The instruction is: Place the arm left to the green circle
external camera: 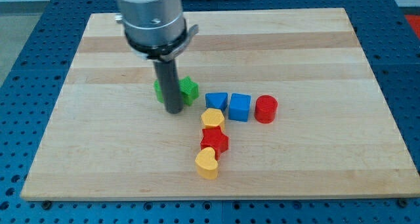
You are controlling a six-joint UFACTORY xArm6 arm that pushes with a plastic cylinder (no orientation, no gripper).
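My tip [174, 110] rests on the wooden board [98, 152], directly in front of two green blocks. One green block [158, 90] shows only as a sliver at the rod's left edge, and its shape cannot be made out. The other green block [189, 89], star-like, sticks out at the rod's right. The rod hides part of both. The tip touches or nearly touches them from the view's bottom side.
To the right of the tip lie a blue block [216, 100], a blue cube [239, 107] and a red cylinder [266, 109]. Below them a yellow block [212, 118], a red star [214, 140] and a yellow heart [207, 163] form a column.
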